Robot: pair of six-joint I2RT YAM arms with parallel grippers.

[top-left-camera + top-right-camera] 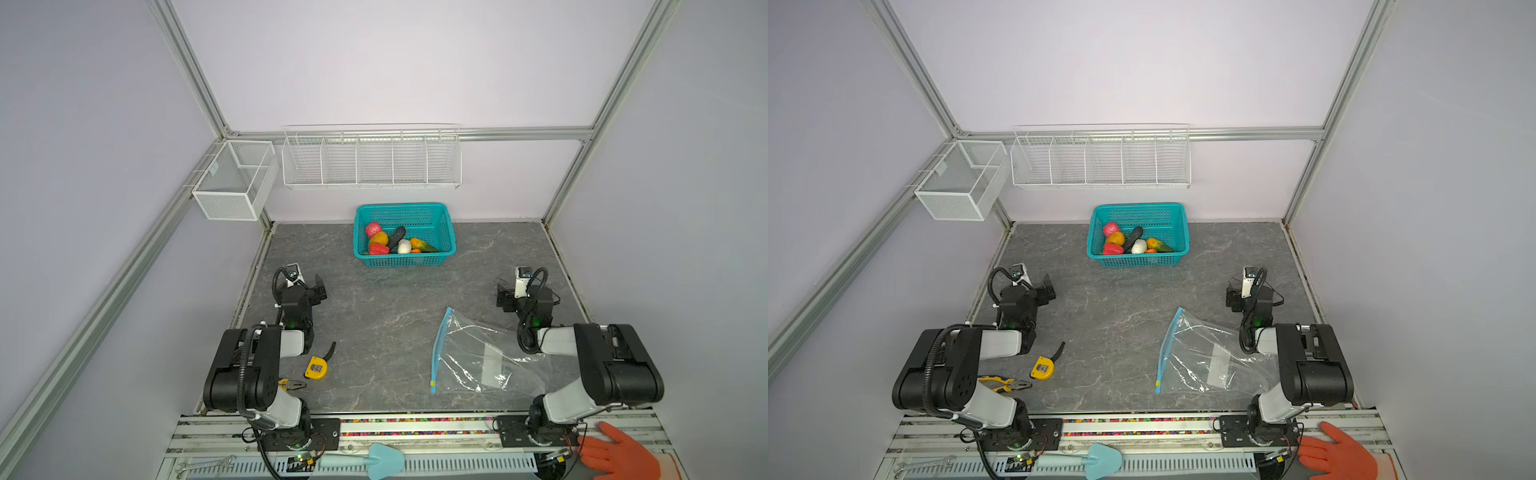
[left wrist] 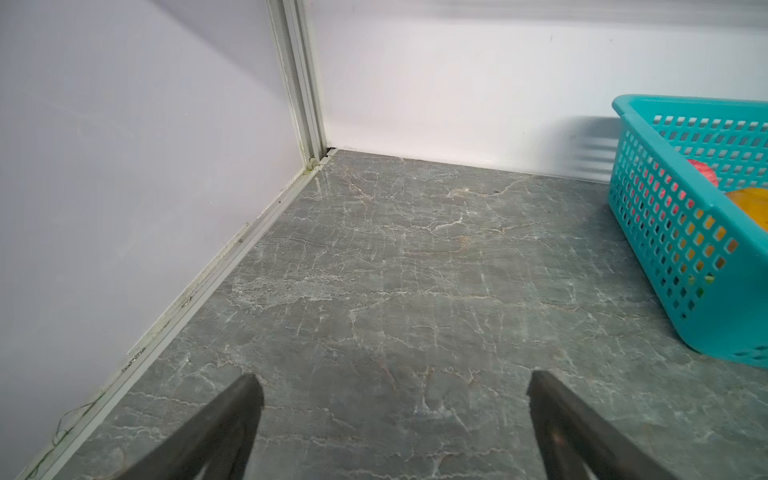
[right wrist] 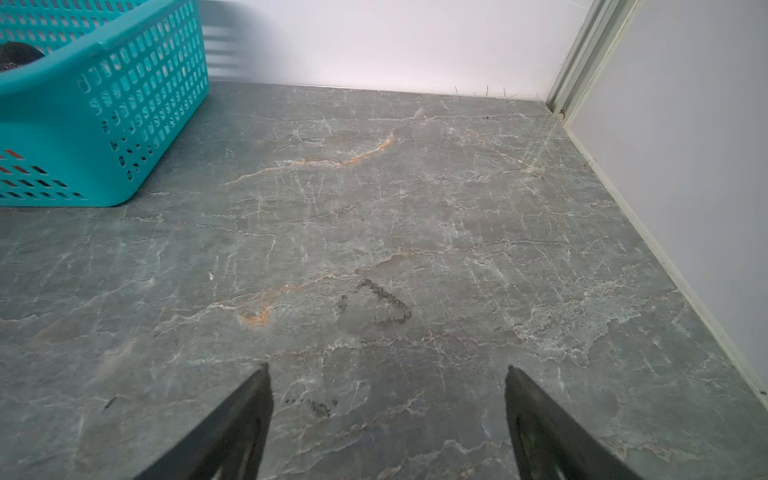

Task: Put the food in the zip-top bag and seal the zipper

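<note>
Between basket and zip-top bag stretches open tabletop.

This is looking like a robotics lab cell. Here aluminium framing and pale panels are enclosing a marbled tabletop, a frame post rising beyond the fingers of the left gripper.

Clear, crinkly, glossy plastic bag; teal perforated plastic basket; grey marbled, faintly shiny tabletop; white metal wire rack, upper centre.
</note>
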